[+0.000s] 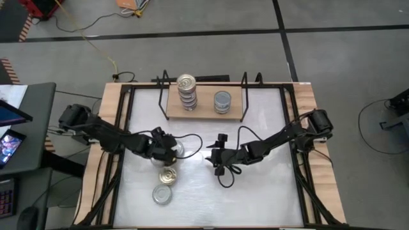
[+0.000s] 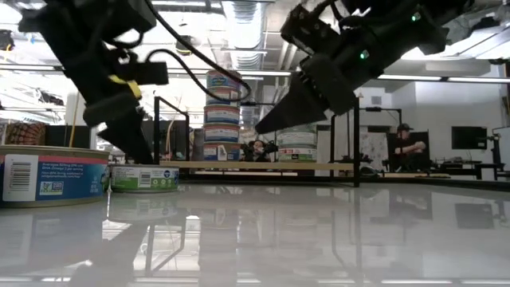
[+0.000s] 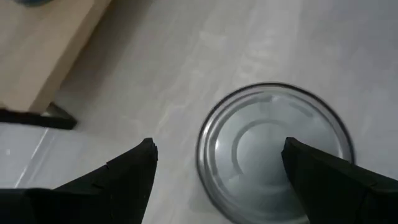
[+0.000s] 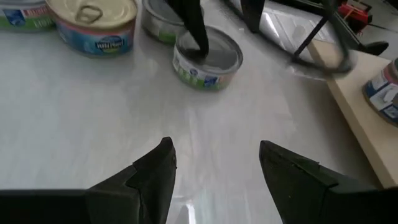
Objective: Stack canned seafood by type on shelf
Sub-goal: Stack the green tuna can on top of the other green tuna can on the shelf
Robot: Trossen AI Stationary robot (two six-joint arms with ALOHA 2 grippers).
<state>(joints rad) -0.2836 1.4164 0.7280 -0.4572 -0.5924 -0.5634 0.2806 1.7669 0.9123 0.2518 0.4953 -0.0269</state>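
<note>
The shelf (image 1: 204,110) stands at the table's far middle. On it are a gold-topped stack of tins (image 1: 186,92) and a shorter silver-topped stack (image 1: 222,101). My left gripper (image 3: 217,155) is open and slants down over a loose silver-topped tin (image 3: 273,152) left of the table's centre. One finger shows over the tin's lid, the other stands beside the tin. A gold-topped tin (image 1: 168,174) and a silver-topped tin (image 1: 162,194) rest flat nearer the front. My right gripper (image 4: 214,155) hovers open at the table's centre, holding nothing. My left gripper has one finger (image 4: 193,31) coming down from above onto or just over the lid (image 4: 214,53) of the silver-topped tin, which sits flat on the table. Whether the finger touches the lid, I cannot tell.
Another green-labelled tin (image 4: 158,22) sits just left of the one under my left gripper. Black wire frames (image 1: 163,96) close the shelf's two ends. Bare white tabletop (image 1: 262,191) lies right of centre and toward the front. A person (image 2: 405,143) sits in the room beyond.
</note>
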